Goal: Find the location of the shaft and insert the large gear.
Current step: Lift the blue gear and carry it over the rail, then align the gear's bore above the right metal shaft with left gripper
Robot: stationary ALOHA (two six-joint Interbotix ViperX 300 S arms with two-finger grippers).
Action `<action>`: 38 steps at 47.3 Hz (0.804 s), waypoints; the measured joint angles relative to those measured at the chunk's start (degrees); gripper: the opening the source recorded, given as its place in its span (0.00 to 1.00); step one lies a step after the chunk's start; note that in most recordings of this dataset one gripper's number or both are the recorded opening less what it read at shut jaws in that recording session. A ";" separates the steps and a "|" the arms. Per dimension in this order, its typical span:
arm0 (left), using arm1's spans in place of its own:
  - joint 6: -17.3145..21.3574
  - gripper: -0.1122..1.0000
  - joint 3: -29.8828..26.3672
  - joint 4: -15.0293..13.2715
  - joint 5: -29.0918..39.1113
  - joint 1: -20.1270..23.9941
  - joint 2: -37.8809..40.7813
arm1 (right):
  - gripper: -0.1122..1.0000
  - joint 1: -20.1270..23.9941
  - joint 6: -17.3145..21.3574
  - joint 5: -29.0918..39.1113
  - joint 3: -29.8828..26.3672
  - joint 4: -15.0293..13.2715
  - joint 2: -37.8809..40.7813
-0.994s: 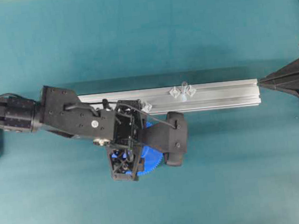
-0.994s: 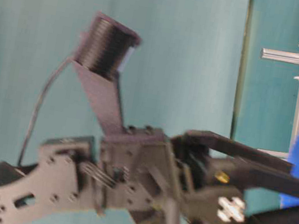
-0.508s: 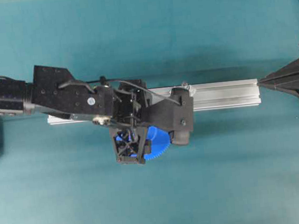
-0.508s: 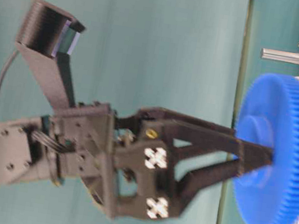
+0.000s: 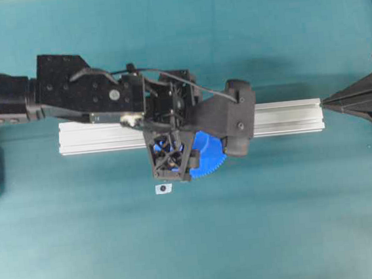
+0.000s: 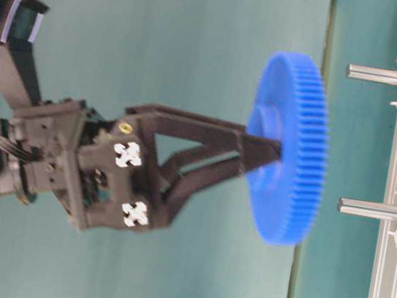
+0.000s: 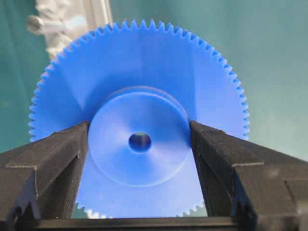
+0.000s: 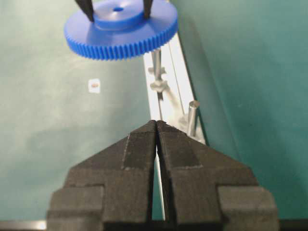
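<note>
- I see a teal counter [image 5: 299, 221] filling every view, with black frame posts at the left and right edges of the overhead view.
- 1 long aluminium rail [image 5: 100, 134] lies across the counter's middle; no containers are on the counter.
- 1 small white tag [image 5: 164, 188] lies flat on the counter just beside the rail.
- My left gripper [image 7: 139, 144] clamps the raised hub of the large gear [image 6: 289, 148], 1 finger on each side, holding it clear above the rail.
- 2 upright pins stand on the rail: the shaft [image 6: 379, 75] and a second pin [image 6: 372, 210], both apart from the gear.
- My right gripper [image 8: 157, 126] hangs at the rail's end, its jaws pressed together on nothing.
</note>
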 measured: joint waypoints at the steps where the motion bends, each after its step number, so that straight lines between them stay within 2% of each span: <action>1: 0.26 0.75 -0.18 0.00 0.09 0.09 0.00 | 0.14 -0.09 0.00 0.00 0.00 0.00 0.00; 38: 10.20 0.75 -7.38 0.00 1.32 4.57 4.83 | 0.14 -0.09 0.00 1.14 0.00 0.00 0.00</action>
